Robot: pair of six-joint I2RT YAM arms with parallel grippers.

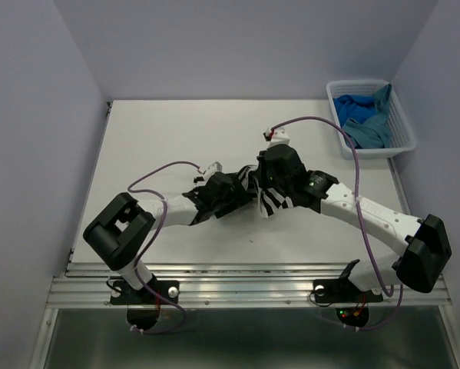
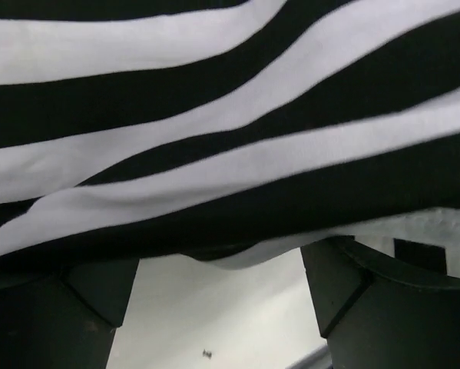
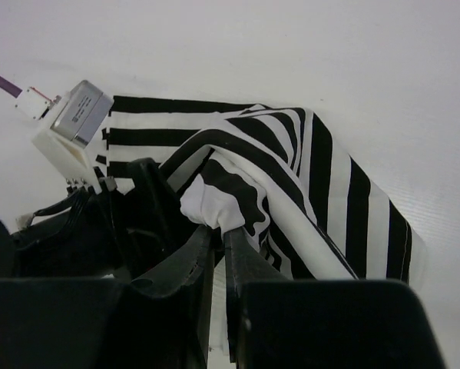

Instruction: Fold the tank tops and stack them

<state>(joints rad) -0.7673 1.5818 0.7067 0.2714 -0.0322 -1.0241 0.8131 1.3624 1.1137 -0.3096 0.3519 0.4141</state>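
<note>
On table (image 1: 176, 131), crumpled striped tank top (image 3: 322, 177), pinched in right gripper (image 3: 218, 229)

Top view: both wrists sit over the striped top (image 1: 274, 203). Most of it is covered and the outline is unreadable. Left end effector (image 2: 218, 307): its own camera shows only the lower fingers (image 2: 61, 323), with the tips behind cloth. The stripes are soft-focus and cropped top, left and right. Right end effector (image 3: 218, 240): its body runs off the bottom edge, and the far layers of the top are hidden under the raised fold. Blue tops (image 1: 365, 123) are bunched in the basket (image 1: 402, 146), can't separate them. Dark speck (image 2: 207, 354) on the desk (image 1: 176, 131): too small to identify.
</note>
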